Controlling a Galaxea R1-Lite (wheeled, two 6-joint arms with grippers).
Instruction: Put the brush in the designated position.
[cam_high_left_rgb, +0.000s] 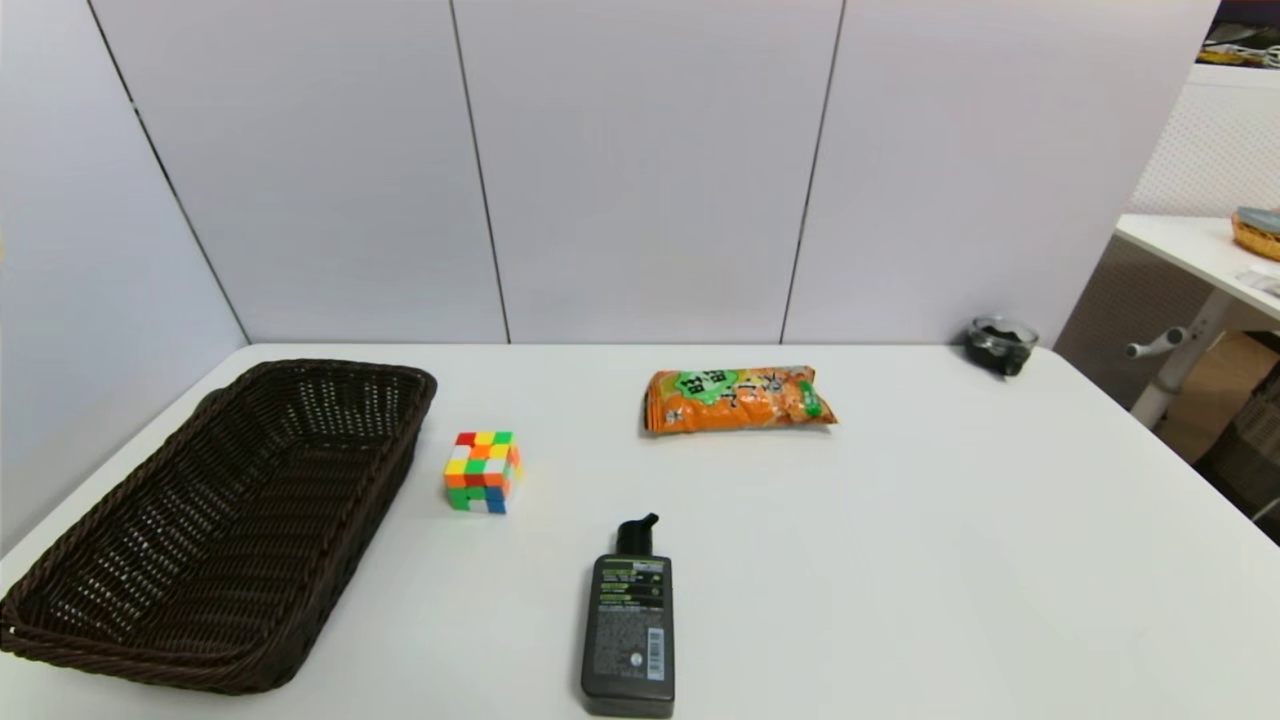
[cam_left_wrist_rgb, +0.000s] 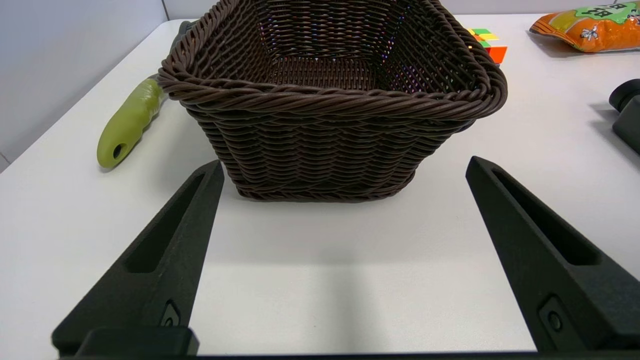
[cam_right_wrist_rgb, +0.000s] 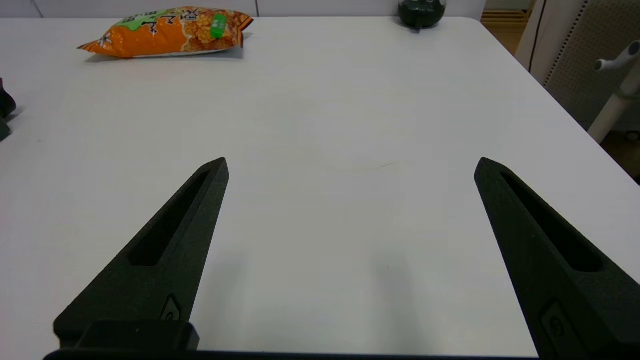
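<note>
- Lying on the surface (cam_left_wrist_rgb: 310, 280) beside the basket (cam_left_wrist_rgb: 330, 100), the brush (cam_left_wrist_rgb: 127, 125) points its green handle toward the left gripper (cam_left_wrist_rgb: 345, 170); fingers spread wide, empty
- Right gripper (cam_right_wrist_rgb: 350, 165) likewise open, farther off

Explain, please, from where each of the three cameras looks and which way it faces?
Head view: high on the robot, looking forward and down at the table; no arm shows.
Left wrist view: behind the open left end effector, low, facing the basket with the brush beside it.
Right wrist view: behind the open right end effector, low, facing bare table toward the far edge.
Shared: all three show the snack bag; head and left wrist share the cube.
</note>
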